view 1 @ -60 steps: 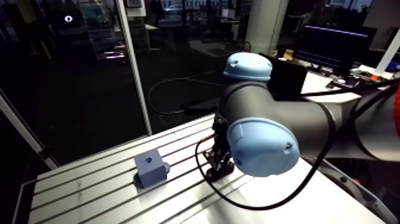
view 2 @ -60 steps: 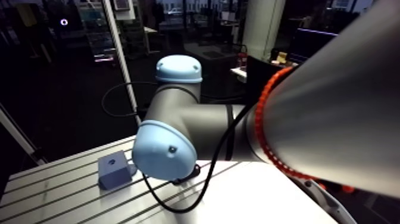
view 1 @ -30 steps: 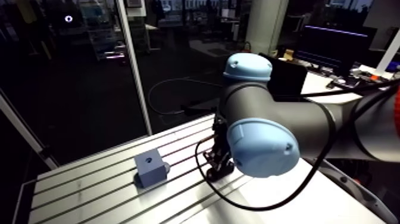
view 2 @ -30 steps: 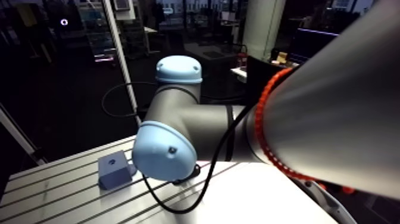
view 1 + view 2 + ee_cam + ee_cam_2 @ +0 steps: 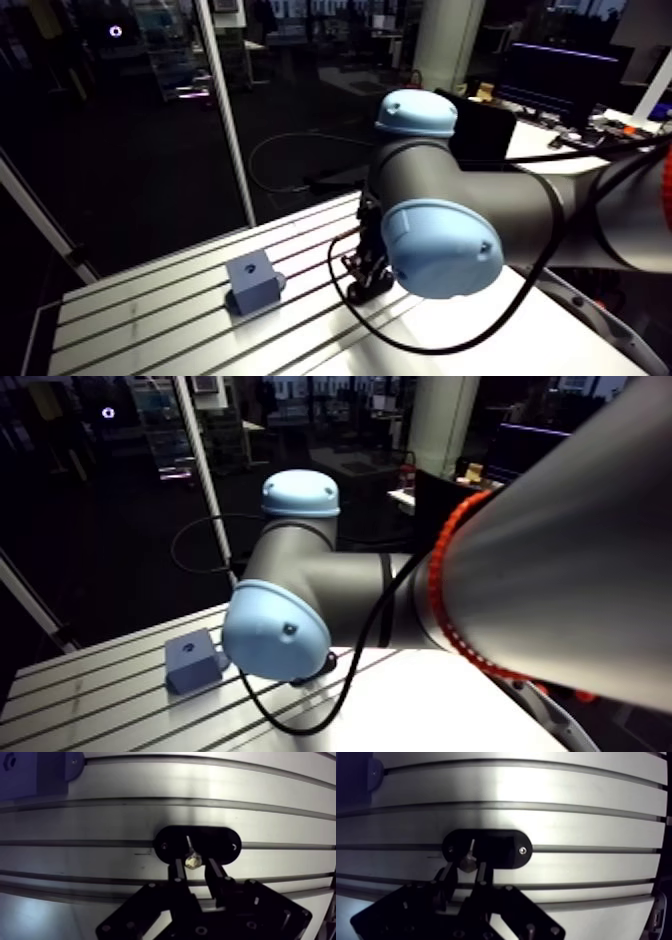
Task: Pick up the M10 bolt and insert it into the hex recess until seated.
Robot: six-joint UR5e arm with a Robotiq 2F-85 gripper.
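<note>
I see the small shiny metal bolt [image 5: 192, 860] between the open black jaws of the hand [image 5: 194, 864], not yet gripped, just above a black oval plate [image 5: 222, 845] on the slotted aluminium desk [image 5: 150, 817]. In the arm view, lower left of centre, a grey metal block with a hole on top [image 5: 252, 282] stands apart from the hand.

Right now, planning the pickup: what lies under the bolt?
A black oval plate lies under the bolt, on the slotted table. The bolt covers the spot of plate directly beneath it.
</note>
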